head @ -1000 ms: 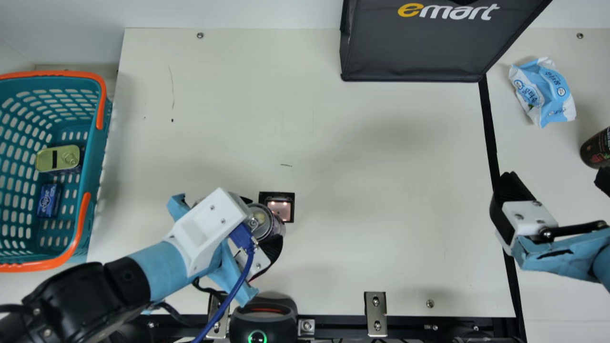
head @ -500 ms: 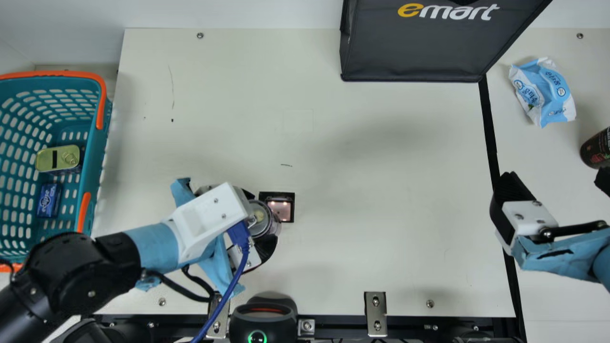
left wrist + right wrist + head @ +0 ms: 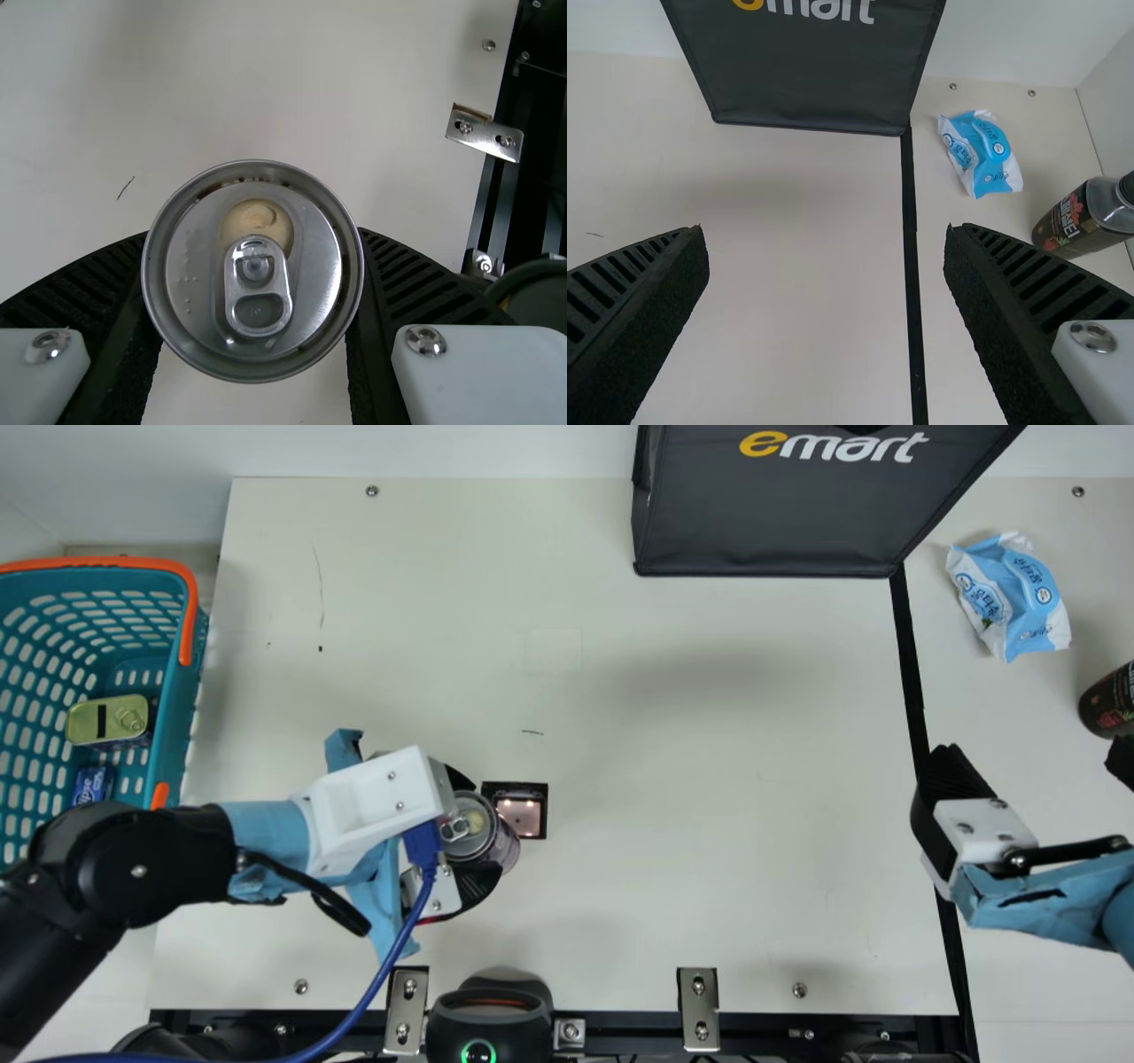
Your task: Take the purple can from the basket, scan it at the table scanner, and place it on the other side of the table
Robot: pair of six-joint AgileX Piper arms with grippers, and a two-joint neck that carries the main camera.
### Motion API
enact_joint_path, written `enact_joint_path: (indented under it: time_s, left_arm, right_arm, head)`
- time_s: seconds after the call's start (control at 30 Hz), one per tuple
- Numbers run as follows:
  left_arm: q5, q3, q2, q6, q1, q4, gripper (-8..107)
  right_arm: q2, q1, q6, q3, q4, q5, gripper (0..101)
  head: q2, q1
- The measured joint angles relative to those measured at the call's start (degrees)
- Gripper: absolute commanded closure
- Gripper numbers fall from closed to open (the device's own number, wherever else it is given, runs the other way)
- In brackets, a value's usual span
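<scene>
In the main view my left gripper [image 3: 472, 830] is shut on the purple can [image 3: 507, 849], whose silver top faces the camera, just left of the table scanner's lit window [image 3: 520, 817]. Whether can and scanner touch, I cannot tell. In the left wrist view the can's lid with its pull tab [image 3: 257, 292] sits between both fingers of the left gripper [image 3: 253, 243]. My right gripper [image 3: 1035, 766] is over the table's right side, open and holding nothing; the right wrist view shows bare table between the fingers of the right gripper [image 3: 824, 235].
The teal basket [image 3: 168, 717] at far left holds a gold-topped tin [image 3: 108, 720] and a blue pack [image 3: 91, 785]. A dark bag [image 3: 771, 514] stands at the back. Beyond the black strip [image 3: 905, 646] lie a blue-white packet [image 3: 1010, 598] and a dark bottle [image 3: 1109, 701].
My left gripper, with the can in it, has shifted slightly left and toward the table's back, and its arm has swung round, covering part of the basket. The right arm has kept still.
</scene>
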Motion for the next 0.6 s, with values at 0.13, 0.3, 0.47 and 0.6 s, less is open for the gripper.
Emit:
enact_joint_path:
  time_s: [0.13, 0.3, 0.47, 0.6]
  left_arm:
    - [2.8, -0.2, 0.4, 5.1, 2.3, -1.5, 107]
    - [5.3, -0.4, 0.8, 9.6, 3.5, -2.0, 107]
    - [6.4, -0.7, 0.9, 12.2, 3.6, -2.5, 107]
    - [5.7, -0.8, 1.2, 13.9, 3.1, -2.9, 107]
  right_arm:
    - [0.0, 0.0, 0.0, 0.0, 0.0, 0.0, 6]
    - [0.0, 0.0, 0.0, 0.0, 0.0, 0.0, 6]
    - [0.0, 0.0, 0.0, 0.0, 0.0, 0.0, 6]
    - [0.0, 0.0, 0.0, 0.0, 0.0, 0.0, 6]
  head:
    - [0.1, 0.0]
    - [0.1, 0.0]
    - [0.0, 0.0]
    - [0.1, -0.1]
